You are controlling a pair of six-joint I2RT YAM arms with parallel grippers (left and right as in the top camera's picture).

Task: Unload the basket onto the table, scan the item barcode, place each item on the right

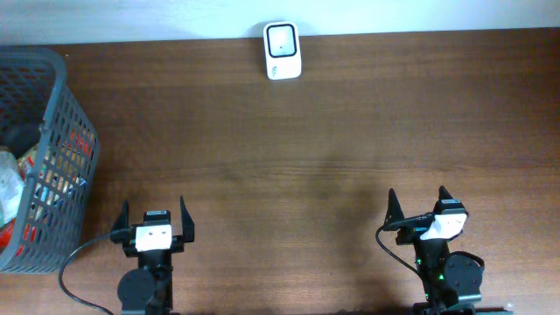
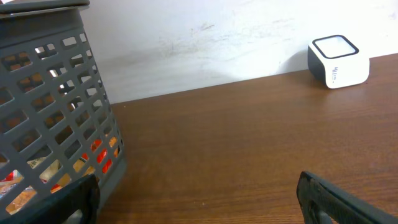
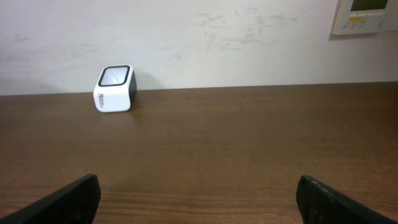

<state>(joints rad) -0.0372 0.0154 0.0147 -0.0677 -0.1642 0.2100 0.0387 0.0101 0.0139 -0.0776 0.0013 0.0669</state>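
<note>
A white barcode scanner point(image 1: 282, 51) with a dark-rimmed window stands at the table's far edge, also seen in the left wrist view point(image 2: 337, 61) and the right wrist view point(image 3: 114, 88). Packaged items point(image 1: 12, 179) lie inside a grey mesh basket point(image 1: 66, 144) at the left, showing red and orange through its wall point(image 2: 96, 154). My left gripper point(image 1: 155, 219) is open near the front edge, just right of the basket, with nothing between its fingers point(image 2: 199, 202). My right gripper point(image 1: 418, 206) is open at the front right, also empty point(image 3: 200, 202).
The basket's wall point(image 2: 56, 93) stands close to my left gripper's left finger. Bare brown wood stretches from both grippers to the scanner. A white wall runs behind the table, with a pale control panel point(image 3: 367, 15) at the upper right.
</note>
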